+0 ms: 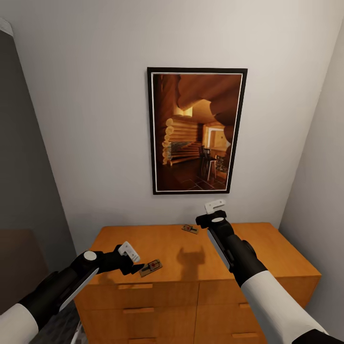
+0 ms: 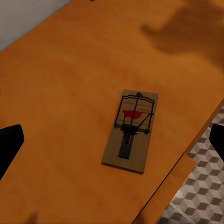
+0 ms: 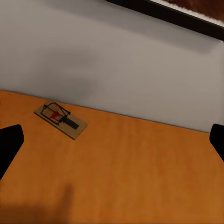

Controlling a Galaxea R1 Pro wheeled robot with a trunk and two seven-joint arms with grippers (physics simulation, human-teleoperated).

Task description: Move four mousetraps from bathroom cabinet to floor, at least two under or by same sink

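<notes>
- You are facing the low orange-brown wooden cabinet [image 1: 267, 253] with its smooth flat top and drawer fronts, set against a pale wall.
- A tall black-framed picture of a log-cabin interior [image 1: 197, 130] hangs on that wall above the cabinet.
- Two small flat brown mousetraps with thin metal parts lie on the cabinet top, well apart from each other.
- The nearer mousetrap [image 1: 151, 267] lies close to the top's front edge, left of centre; in your left wrist view it [image 2: 130, 130] sits flat with a red mark under its wire.
- The farther mousetrap [image 1: 189, 229] lies towards the back of the top, near the wall; your right wrist view shows it [image 3: 60, 119] flat, just in front of the wall.
- Your left gripper [image 1: 130, 255] hovers just beside the nearer mousetrap without touching it; its jaws stand wide apart and hold nothing.
- Your right gripper [image 1: 215, 210] hangs above the back of the top, just beside the farther mousetrap; its jaws are spread wide and empty.
- A strip of cube-patterned bathroom floor tiles [image 2: 203, 186] shows past the cabinet's front edge in your left wrist view.
</notes>
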